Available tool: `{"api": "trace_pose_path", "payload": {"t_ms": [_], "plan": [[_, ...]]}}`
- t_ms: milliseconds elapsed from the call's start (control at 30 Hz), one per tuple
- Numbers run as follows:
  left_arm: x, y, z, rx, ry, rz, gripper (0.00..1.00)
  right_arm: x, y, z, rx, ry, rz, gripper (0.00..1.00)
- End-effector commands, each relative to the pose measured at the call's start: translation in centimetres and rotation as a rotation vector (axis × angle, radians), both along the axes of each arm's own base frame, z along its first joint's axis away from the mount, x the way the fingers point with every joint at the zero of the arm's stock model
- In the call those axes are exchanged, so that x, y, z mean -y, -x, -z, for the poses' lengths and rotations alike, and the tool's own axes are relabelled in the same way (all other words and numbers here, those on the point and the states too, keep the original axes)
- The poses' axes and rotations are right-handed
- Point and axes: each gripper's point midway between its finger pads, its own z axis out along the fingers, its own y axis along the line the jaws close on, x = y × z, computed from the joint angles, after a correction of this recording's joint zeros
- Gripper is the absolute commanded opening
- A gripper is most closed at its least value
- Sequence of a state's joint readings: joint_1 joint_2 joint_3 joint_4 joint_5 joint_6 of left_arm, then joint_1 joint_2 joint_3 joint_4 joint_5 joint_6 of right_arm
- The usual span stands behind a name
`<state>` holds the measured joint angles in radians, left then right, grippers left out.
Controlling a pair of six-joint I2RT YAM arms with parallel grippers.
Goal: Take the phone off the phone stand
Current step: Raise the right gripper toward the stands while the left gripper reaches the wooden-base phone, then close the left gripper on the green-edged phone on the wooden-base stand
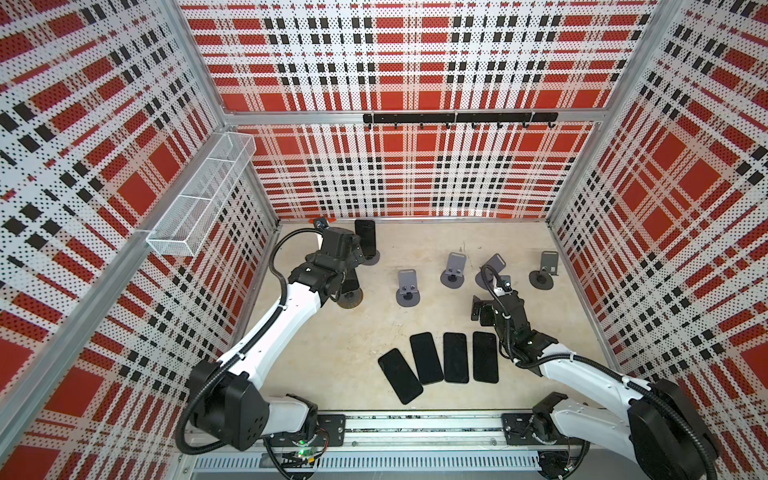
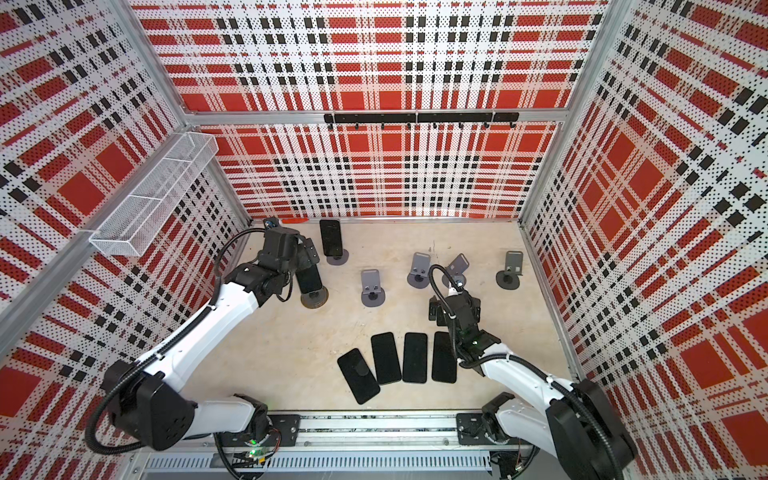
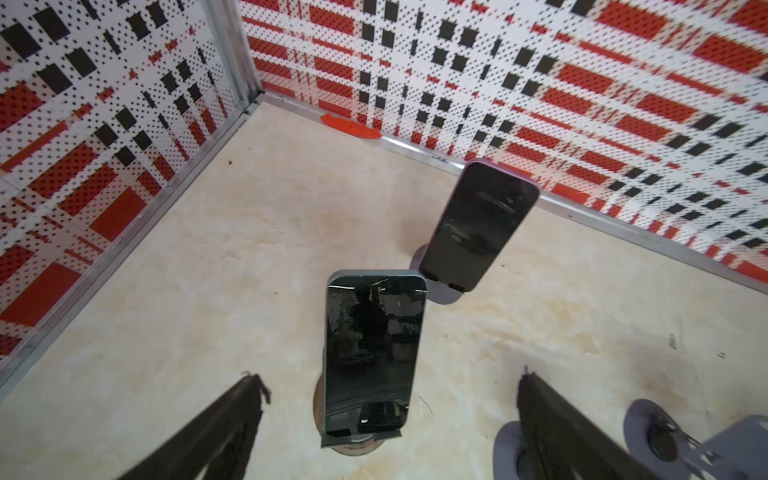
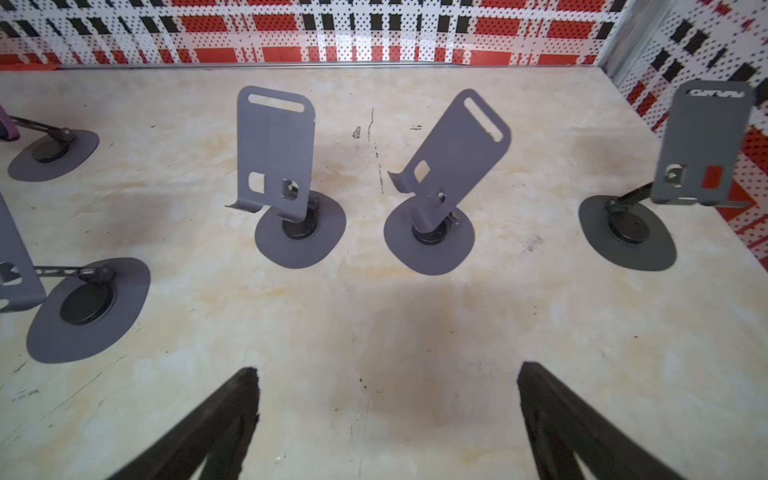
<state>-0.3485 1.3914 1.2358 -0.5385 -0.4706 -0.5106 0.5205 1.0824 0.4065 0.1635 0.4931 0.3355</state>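
Purple-rimmed phone [image 3: 478,226], plain black from above

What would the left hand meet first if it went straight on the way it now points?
Probably the dark phone on the nearer stand: it sits centred between the fingers of the open left hand. Depth is unclear.

Nearer phone [image 1: 353,284] mostly behind left arm [image 1: 291,307], stand [image 4: 20,249] cut by edge

Right gripper [image 4: 387,374] (jaws spread wide) faces grey phone stands [image 4: 274,141].
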Motion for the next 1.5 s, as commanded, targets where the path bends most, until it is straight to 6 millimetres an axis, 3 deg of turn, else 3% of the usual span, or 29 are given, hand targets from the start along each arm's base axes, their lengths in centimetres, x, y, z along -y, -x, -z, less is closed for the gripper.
{"api": "trace_pose_path", "payload": {"t_ms": [0, 133, 267, 433, 700, 767, 933, 1200, 1467], "plan": [[-1.4, -0.4, 1.3, -0.094, -0.035, -0.042, 0.98, 1.2, -0.2, -2.2, 0.105, -0.029, 0.066, 1.0], [-2.1, -1.8, 1.5, -0.118, -0.08, -0.056, 0.98, 1.3, -0.3, -2.2, 0.11, -0.029, 0.073, 1.0], [-1.4, -3.6, 2.2, -0.135, -0.082, 0.009, 0.98, 1.4, -0.4, -1.8, 0.077, -0.019, 0.091, 1.0], [-3.4, -4.8, 4.0, -0.194, -0.091, -0.022, 0.98, 1.5, -0.2, -1.9, 0.089, -0.026, 0.092, 1.0], [-2.5, -6.3, 4.4, -0.191, -0.097, -0.028, 0.98, 2.1, 0.2, -2.6, 0.113, -0.025, 0.105, 1.0], [-0.7, -6.5, 4.5, -0.195, -0.106, 0.004, 0.98, 2.1, 0.2, -2.6, 0.111, -0.02, 0.106, 1.0], [0.7, -6.6, 4.5, -0.196, -0.134, 0.019, 0.98, 1.9, 0.1, -2.6, 0.11, -0.022, 0.096, 1.0], [0.1, -6.1, 5.7, -0.206, -0.137, -0.056, 0.98, 1.3, -0.2, -2.1, 0.085, -0.022, 0.075, 1.0], [-0.7, -5.7, 4.9, -0.181, -0.122, -0.091, 0.98, 1.1, -0.4, -1.8, 0.069, -0.017, 0.068, 1.0]]}}
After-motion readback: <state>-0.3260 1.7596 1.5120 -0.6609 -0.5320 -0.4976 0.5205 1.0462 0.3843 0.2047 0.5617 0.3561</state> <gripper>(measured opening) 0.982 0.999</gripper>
